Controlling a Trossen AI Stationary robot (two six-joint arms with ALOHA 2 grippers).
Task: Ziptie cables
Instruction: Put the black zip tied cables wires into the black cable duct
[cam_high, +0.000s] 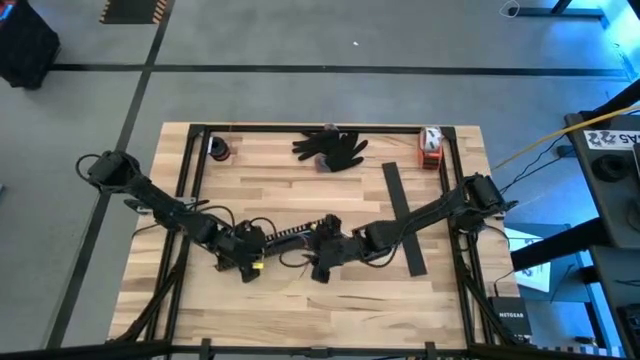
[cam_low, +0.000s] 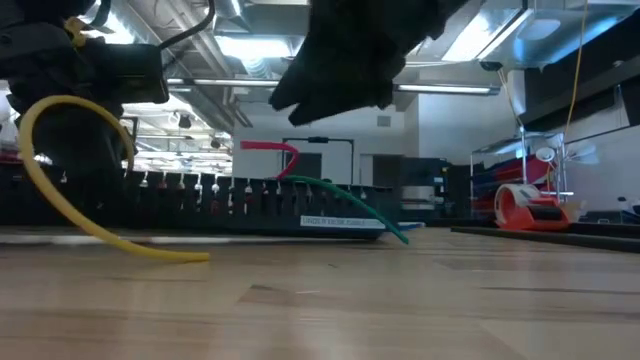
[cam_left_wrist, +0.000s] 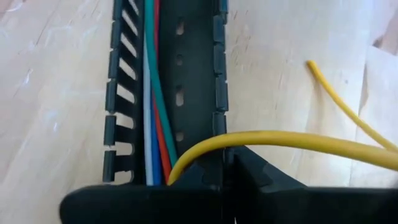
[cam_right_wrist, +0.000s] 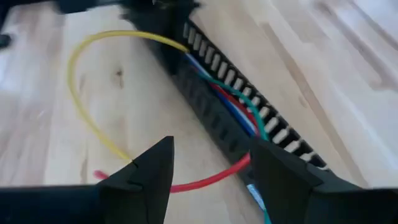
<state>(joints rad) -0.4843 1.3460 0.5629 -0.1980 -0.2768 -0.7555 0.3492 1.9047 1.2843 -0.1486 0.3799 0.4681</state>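
Observation:
The black slotted channel (cam_high: 290, 232) lies on the wooden table between my two grippers. The cables (cam_left_wrist: 152, 93), white, blue, green and red, run along inside it. A yellow cable (cam_left_wrist: 298, 140) leaves the channel's end beside my left gripper (cam_left_wrist: 233, 155) and loops out over the table (cam_low: 70, 215). My left gripper (cam_high: 248, 256) is shut at that end. My right gripper (cam_right_wrist: 211, 168) stands open over the channel's other end (cam_right_wrist: 224, 87), where a red cable (cam_right_wrist: 205, 180) curls out in the air below its fingers. My left gripper has its shut fingertips against the end of the channel's side wall (cam_left_wrist: 217, 134), just under the yellow cable's loop. My own fingers hide the spot, so I cannot tell whether they touch or pinch the wall or a cable.
A black glove (cam_high: 330, 148) lies at the table's far middle and a red and white tape dispenser (cam_high: 430, 145) at the far right. A flat dark strip (cam_high: 402, 215) lies right of the channel. Black frame rails (cam_high: 190, 170) border the table.

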